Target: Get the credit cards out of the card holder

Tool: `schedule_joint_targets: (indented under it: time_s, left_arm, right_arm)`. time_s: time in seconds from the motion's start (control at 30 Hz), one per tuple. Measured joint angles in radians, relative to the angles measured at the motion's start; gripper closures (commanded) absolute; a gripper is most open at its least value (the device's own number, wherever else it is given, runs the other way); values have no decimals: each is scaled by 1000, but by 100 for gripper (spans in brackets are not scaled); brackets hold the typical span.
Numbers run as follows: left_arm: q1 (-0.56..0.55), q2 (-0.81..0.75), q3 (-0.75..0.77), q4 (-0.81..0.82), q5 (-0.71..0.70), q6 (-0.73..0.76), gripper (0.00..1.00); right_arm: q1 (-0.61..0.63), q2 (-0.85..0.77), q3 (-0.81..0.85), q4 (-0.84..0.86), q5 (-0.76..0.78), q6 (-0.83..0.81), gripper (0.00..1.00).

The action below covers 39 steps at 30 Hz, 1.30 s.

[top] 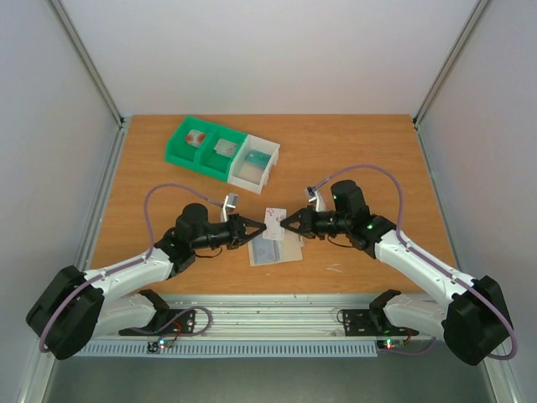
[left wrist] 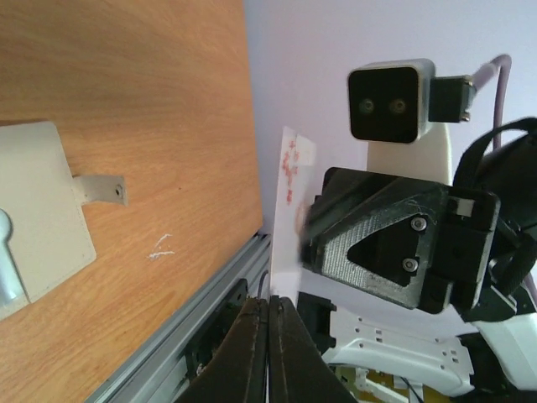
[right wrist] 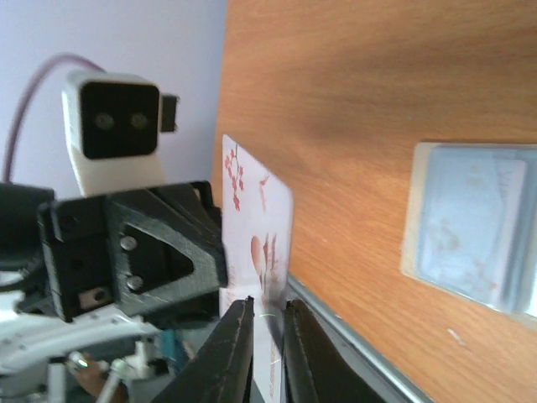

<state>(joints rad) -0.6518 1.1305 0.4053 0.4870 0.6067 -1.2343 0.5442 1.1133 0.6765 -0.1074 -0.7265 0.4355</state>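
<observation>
Here the white card (top: 274, 220) stood on edge in the air between the two arms, near the card holder (top: 277, 250), which lay flat on the table (top: 361, 151). The left gripper (top: 258, 232) was clamped on one edge. The right gripper (right wrist: 267, 306) had its jaws slightly parted around the opposite edge. With only one thin-edge grip, the card could pivot or slip free if the right fingers brushed it on withdrawal.
</observation>
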Motion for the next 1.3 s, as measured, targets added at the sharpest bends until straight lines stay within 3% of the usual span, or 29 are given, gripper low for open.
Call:
schedule_joint_targets:
  time_s: [0.17, 0.3, 0.5, 0.73, 1.3]
  left_arm:
    - [-2, 19, -19, 49, 28, 0, 100]
    - [-1, 24, -18, 39, 72, 21, 100]
    - [0, 0, 19, -149, 117, 169, 100]
    - [-1, -27, 19, -216, 205, 252, 100]
    - [-7, -86, -3, -210, 347, 237, 100]
  right_arm:
    - [1, -5, 55, -187, 0, -135, 71]
    - [1, -37, 164, -348, 16, -270, 75]
    - [1, -54, 280, -531, 5, -440, 74]
    - [1, -8, 389, -720, -17, -573, 73]
    - [6, 190, 399, -693, -158, -619, 54]
